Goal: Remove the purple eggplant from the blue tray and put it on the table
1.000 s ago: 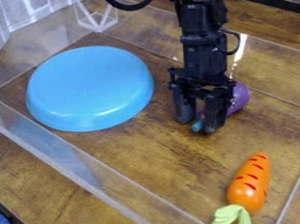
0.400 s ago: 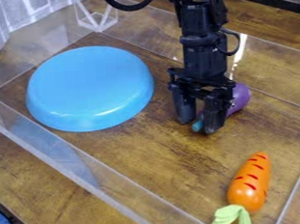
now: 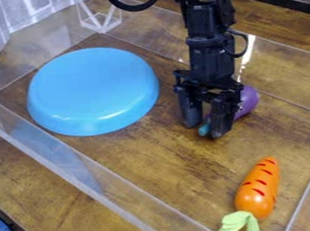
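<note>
The purple eggplant (image 3: 248, 101) lies on the brown wood-grain table (image 3: 135, 169), just right of the blue tray (image 3: 92, 89). Its teal stem cap (image 3: 203, 131) shows low between the fingers. My gripper (image 3: 206, 122) points straight down at table height, with its black fingers (image 3: 189, 110) open around the stem end of the eggplant. The purple body sticks out behind the right finger. The round light-blue tray holds nothing.
An orange toy carrot (image 3: 258, 188) with green leaves lies at the front right. Clear acrylic walls (image 3: 110, 205) border the table at the front, the left and the back.
</note>
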Action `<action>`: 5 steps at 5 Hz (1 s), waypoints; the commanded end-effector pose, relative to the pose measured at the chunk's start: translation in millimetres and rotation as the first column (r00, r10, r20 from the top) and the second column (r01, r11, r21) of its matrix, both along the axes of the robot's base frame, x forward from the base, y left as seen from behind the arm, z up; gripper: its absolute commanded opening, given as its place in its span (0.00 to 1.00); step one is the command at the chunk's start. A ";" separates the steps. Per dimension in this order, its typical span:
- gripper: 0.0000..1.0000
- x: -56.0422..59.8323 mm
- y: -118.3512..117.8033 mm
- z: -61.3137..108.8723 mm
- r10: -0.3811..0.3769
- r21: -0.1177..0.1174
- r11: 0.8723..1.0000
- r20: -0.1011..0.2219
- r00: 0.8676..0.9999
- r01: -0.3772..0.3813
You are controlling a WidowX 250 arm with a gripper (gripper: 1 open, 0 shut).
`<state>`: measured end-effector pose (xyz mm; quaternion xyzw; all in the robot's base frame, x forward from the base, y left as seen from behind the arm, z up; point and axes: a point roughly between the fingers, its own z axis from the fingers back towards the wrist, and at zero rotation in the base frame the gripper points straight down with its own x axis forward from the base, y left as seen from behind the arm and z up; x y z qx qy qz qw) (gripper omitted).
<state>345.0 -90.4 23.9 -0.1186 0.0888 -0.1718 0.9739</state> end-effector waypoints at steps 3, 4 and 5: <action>1.00 4.7 -8.0 18.5 -0.003 -0.003 1.000 0.061 0.998 0.003; 1.00 7.3 -6.8 23.5 0.007 -0.004 1.000 0.079 0.997 -0.006; 1.00 9.6 -5.4 28.5 0.014 -0.004 1.000 0.095 0.995 -0.014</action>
